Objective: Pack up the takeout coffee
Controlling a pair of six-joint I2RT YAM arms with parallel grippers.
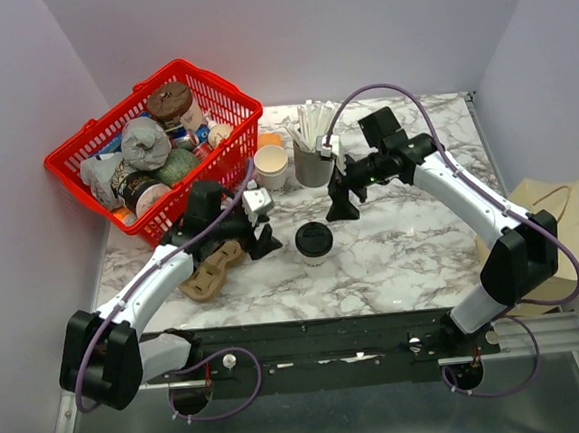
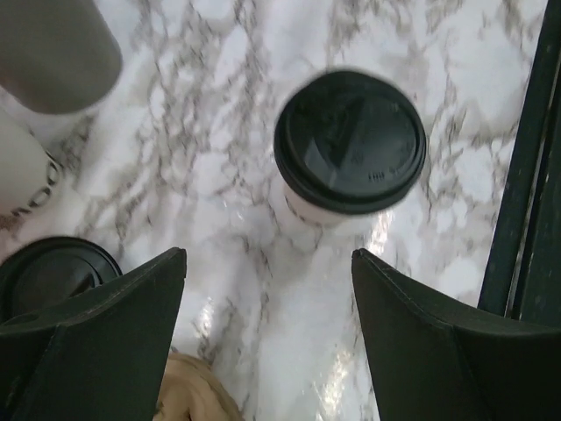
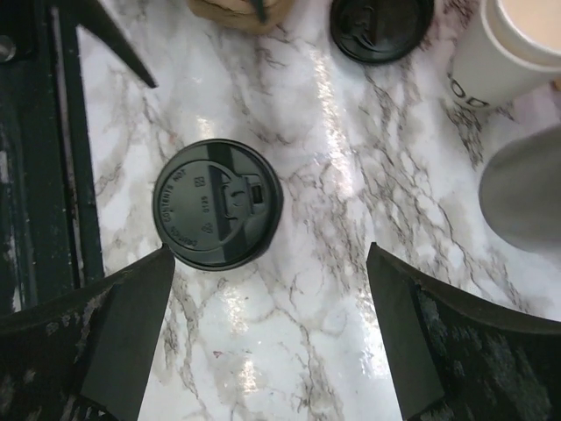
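Left tool (image 1: 267,240) and right tool (image 1: 344,208) are both hanging with jaws spread wide and gripping nothing, while the takeout coffee (image 1: 314,242) is standing upright with its black lid on, untouched on the marble desk (image 1: 413,252) between them, near the red basket (image 1: 71,145).
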